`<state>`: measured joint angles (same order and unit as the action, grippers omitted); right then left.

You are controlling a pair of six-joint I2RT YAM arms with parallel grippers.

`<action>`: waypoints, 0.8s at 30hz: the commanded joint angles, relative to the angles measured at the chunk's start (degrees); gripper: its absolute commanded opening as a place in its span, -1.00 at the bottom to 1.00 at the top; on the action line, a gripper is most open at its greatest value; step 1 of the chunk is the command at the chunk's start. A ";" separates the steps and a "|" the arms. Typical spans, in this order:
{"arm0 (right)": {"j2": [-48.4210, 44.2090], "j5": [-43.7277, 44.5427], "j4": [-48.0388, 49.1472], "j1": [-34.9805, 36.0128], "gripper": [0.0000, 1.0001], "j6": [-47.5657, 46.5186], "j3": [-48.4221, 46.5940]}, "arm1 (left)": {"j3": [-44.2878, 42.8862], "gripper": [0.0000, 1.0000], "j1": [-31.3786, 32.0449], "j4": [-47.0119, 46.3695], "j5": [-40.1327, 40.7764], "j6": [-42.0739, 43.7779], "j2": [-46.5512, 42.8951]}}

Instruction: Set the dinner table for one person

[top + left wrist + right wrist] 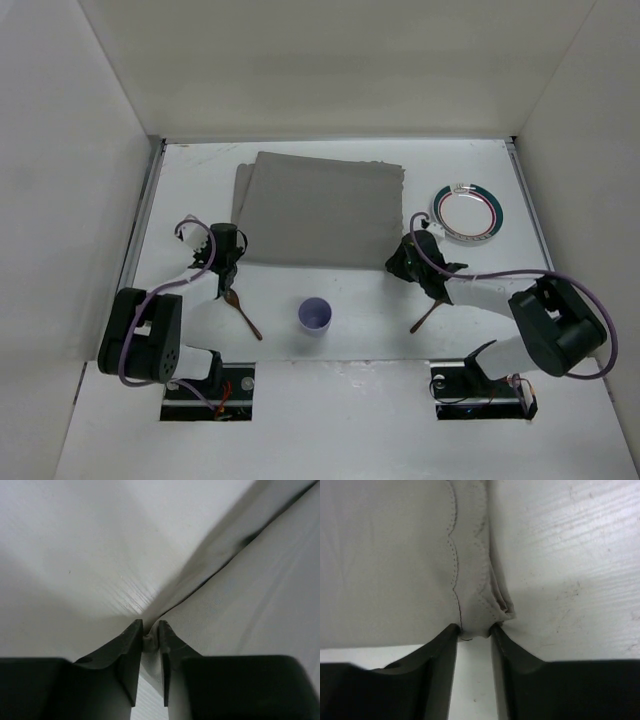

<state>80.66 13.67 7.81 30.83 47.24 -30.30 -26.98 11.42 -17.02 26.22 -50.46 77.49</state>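
Observation:
A grey cloth mat (320, 208) lies spread on the white dinner table (330, 400), toward the far middle. My left gripper (228, 262) is shut on the mat's near left corner (149, 641). My right gripper (400, 262) is shut on its near right corner (476, 625), the stitched hem bunched between the jaws. A lilac cup (316, 316) stands near the front middle. A brown spoon (243, 313) lies left of the cup. Another brown utensil (430, 315) lies right of it, by the right arm. A white plate with a red and green rim (467, 212) sits at the right.
White walls enclose the table on three sides. Thin metal rails (145, 215) run along the left and right edges. The arm bases stand at the near edge, with purple cables looping over both arms.

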 commanded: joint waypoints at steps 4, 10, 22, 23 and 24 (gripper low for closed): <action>-3.22 2.50 1.15 -2.13 -0.67 1.27 0.15 | 0.00 -0.85 -0.31 -4.78 -7.32 -1.57 2.05; -11.92 1.98 -1.04 -6.96 -0.72 1.01 5.34 | 2.19 -0.87 5.92 -4.08 -7.76 -1.31 -2.16; -21.67 0.04 -6.66 -10.57 0.35 -2.86 3.77 | 9.93 0.06 10.15 4.27 -3.90 1.32 -22.19; -23.52 0.21 -7.37 -11.09 0.38 -3.12 3.07 | 9.67 0.12 10.68 4.10 -3.37 2.28 -24.30; -25.10 0.65 -7.72 -11.97 0.38 -3.30 2.45 | 9.15 0.18 11.38 3.92 -2.67 3.25 -26.15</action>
<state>60.12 13.96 1.17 20.47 45.69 -24.05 -17.39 21.50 -12.91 21.23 -50.19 56.07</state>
